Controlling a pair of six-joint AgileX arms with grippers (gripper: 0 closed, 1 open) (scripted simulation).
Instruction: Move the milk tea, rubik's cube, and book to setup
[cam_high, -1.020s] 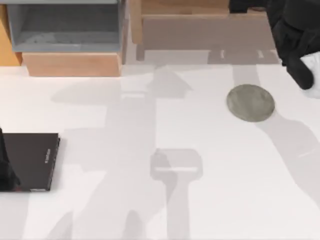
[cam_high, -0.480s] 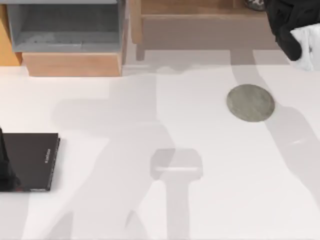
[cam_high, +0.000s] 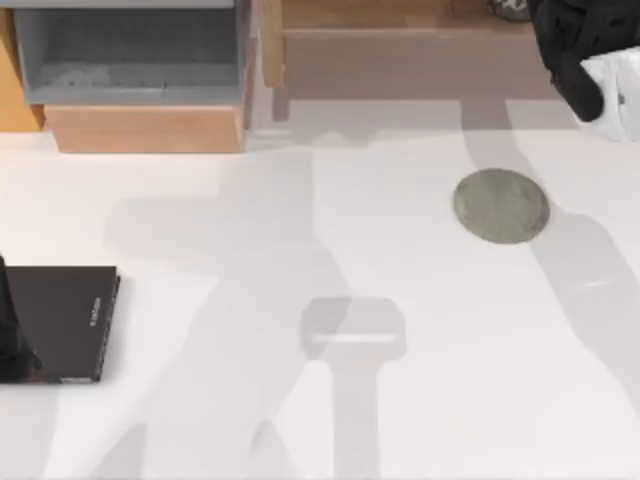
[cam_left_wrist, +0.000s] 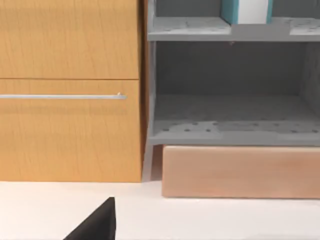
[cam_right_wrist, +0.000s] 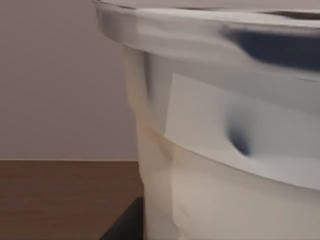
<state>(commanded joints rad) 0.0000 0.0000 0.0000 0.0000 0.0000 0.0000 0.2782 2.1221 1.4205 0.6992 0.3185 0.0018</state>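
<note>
The milk tea (cam_high: 612, 96) is at the top view's top edge, right of centre, on the wooden shelf (cam_high: 400, 20), only partly showing. My right gripper (cam_high: 596, 88) is shut on it. In the right wrist view the cup (cam_right_wrist: 225, 150) is very close, with a clear wall, beige drink and white lid rim. The book (cam_left_wrist: 246, 10), teal with white page edges, stands on the upper grey shelf in the left wrist view. My left gripper (cam_high: 10, 335) sits parked at the table's left edge. The rubik's cube is out of view.
A flat grey disc (cam_high: 500, 205) lies on the white table, right of centre. A thin black book (cam_high: 62, 322) lies at the left, beside the left arm. A grey open cabinet (cam_high: 130, 55) on a wooden base stands at the back left.
My right gripper moved empty toward the back, up to the milk tea on the wooden shelf, then nearly stopped. The left arm, disc and black book stayed put.
</note>
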